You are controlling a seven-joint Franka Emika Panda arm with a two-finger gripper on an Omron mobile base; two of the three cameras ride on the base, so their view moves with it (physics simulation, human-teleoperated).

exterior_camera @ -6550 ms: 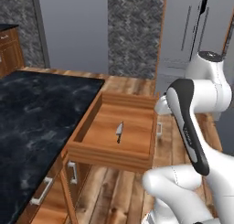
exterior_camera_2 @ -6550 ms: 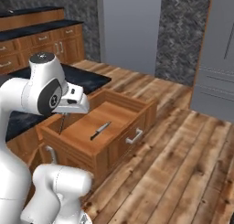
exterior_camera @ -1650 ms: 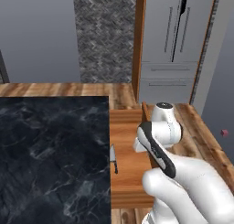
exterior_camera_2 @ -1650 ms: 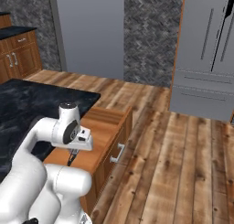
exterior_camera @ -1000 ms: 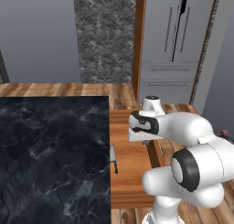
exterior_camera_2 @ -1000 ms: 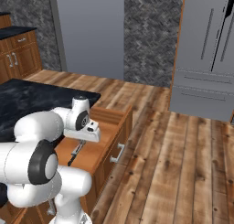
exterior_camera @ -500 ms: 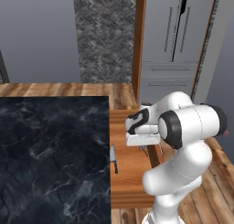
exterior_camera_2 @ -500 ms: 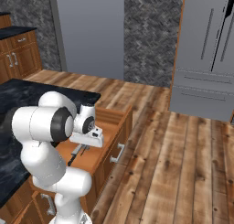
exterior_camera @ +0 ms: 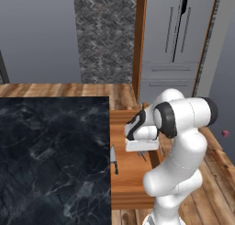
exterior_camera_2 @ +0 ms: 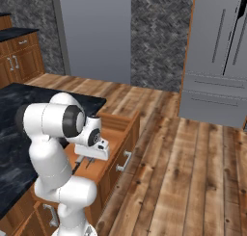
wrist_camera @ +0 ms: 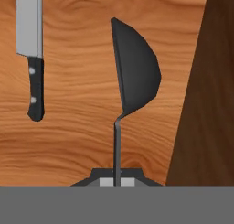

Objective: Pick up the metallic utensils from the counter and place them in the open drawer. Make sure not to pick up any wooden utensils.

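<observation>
Hand (wrist_camera: 117, 181) clamped on slim grey metal spoon (wrist_camera: 132, 72), over light reddish-brown wooden drawer (wrist_camera: 91, 127) floor, beside dark-handled silver knife (wrist_camera: 32, 49). Risk: released high, spoon bounces against drawer's side board.

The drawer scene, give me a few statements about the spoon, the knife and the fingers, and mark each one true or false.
1. The fingers are closed on the handle of the metal spoon. True.
2. The knife lies on the black counter. False: it lies on the wooden floor of the open drawer.
3. The spoon's bowl hangs over the drawer floor, beside the knife. True.
4. The knife's handle is pale tan wood. False: it is dark, with a silver blade.
5. The drawer is pushed shut. False: it stands pulled out from the counter.
</observation>
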